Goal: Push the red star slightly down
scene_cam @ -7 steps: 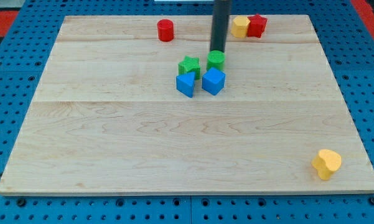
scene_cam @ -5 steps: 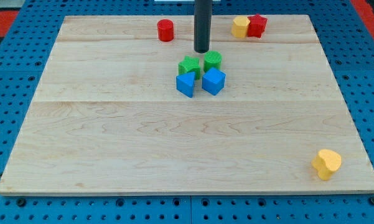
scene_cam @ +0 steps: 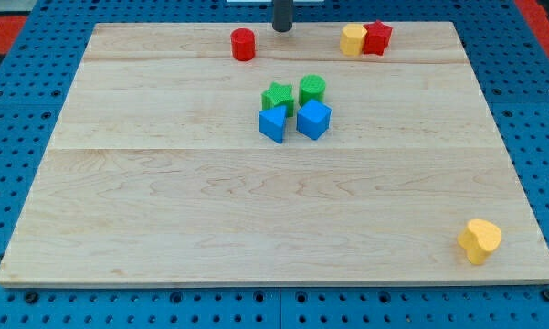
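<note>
Sitting at the worktop's top edge near its right corner, the small red star block [scene_cam: 377,37] is touched by a yellow block [scene_cam: 352,39]. No fingers are fitted; my tip [scene_cam: 281,29] is placed well left, clear of the yellow block.

My tip [scene_cam: 282,29] left the green cylinder [scene_cam: 312,89], where it had been touching, and slid toward the view's top and left, ending near the red cylinder [scene_cam: 243,44]
</note>
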Controlling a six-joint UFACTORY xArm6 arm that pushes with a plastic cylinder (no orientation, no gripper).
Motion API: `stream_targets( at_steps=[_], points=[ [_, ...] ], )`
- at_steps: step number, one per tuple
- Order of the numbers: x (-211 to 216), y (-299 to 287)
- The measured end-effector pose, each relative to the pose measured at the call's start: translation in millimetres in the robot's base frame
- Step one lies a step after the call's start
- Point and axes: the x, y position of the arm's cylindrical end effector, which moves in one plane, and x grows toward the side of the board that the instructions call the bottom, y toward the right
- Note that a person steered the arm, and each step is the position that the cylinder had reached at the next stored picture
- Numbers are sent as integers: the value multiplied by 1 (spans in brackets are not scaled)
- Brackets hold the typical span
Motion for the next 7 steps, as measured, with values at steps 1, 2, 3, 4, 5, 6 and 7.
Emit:
stream_targets(
  at_steps=[1, 2, 3, 4, 5, 6, 7],
  points=[
    [-1, 0],
    [0, 0],
    [-1, 2],
    [-1, 17],
    [1, 45],
    [-1, 87],
    [-1, 94]
  ],
)
